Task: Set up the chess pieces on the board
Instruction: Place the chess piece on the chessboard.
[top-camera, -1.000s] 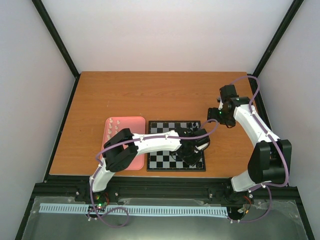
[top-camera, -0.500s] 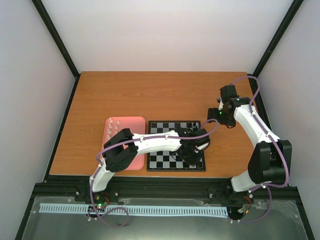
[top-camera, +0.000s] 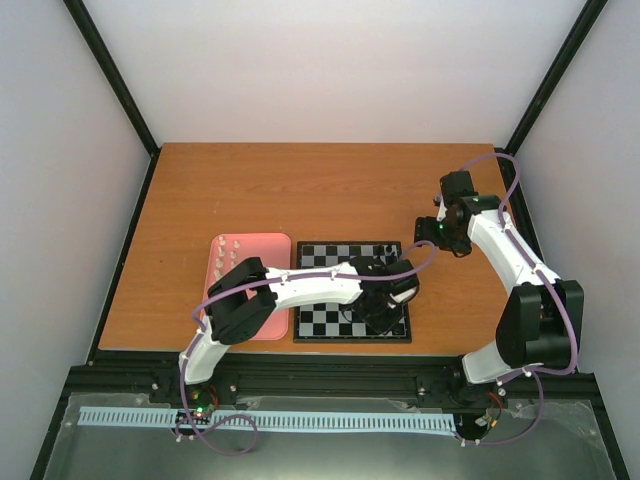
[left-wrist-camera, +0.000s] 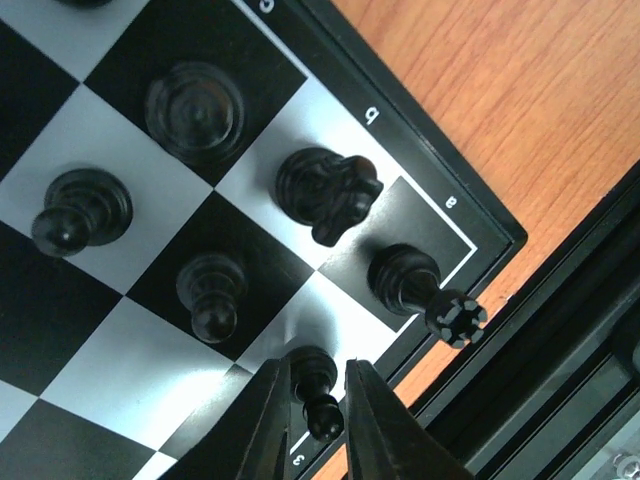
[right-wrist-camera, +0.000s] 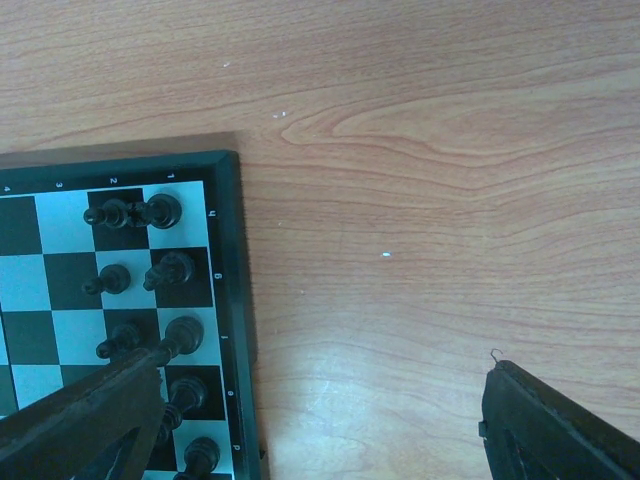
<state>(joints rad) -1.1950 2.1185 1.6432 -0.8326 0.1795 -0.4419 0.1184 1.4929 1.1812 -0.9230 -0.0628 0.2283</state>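
The board (top-camera: 320, 320) lies at the near middle of the table. Black chess pieces stand in two rows along its right side (right-wrist-camera: 165, 268). My left gripper (left-wrist-camera: 315, 365) is opening around a black pawn (left-wrist-camera: 318, 388), which stands on a white square at the board's near right corner (top-camera: 378, 318). A black rook (left-wrist-camera: 420, 285), a knight (left-wrist-camera: 325, 190) and more pawns (left-wrist-camera: 212, 290) stand close by. My right gripper (right-wrist-camera: 322, 370) (top-camera: 428, 228) is open and empty above bare table, just right of the board. White pieces (top-camera: 225, 255) stand on a pink tray.
The pink tray (top-camera: 262, 248) lies against the board's left side, partly under my left arm. The board's dark rim (left-wrist-camera: 480, 220) lies close to the table's near edge and the black frame rail. Bare wood (right-wrist-camera: 420, 200) lies to the right of the board.
My left gripper has shifted slightly towards the board's near edge with the pawn. The right arm has not moved.
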